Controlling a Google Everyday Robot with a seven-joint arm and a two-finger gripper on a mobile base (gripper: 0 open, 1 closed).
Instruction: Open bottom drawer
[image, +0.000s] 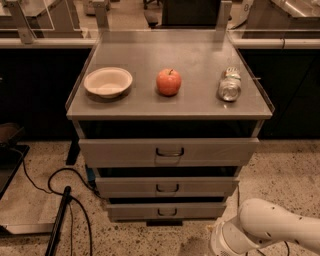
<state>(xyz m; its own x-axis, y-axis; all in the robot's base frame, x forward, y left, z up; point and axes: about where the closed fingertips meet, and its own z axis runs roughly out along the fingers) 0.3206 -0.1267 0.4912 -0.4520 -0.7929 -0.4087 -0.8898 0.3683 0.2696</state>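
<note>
Grey bottom drawer (140, 210), up-left of white arm (270, 230), gripper out of view

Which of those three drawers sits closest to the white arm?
The bottom drawer, the narrowest front with the smallest handle; the arm is beside it, claw out of view.

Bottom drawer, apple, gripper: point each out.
bottom drawer (167, 212), camera view, handle at its front's centre.
apple (169, 82), camera view, its red side.
gripper: not in view; only the arm (275, 230) shows, lower right.

Robotics lab: grey metal drawer cabinet (125, 150) on speckled terrazzo floor (287, 167), white robot arm (267, 232) alongside, gripper out of view.
</note>
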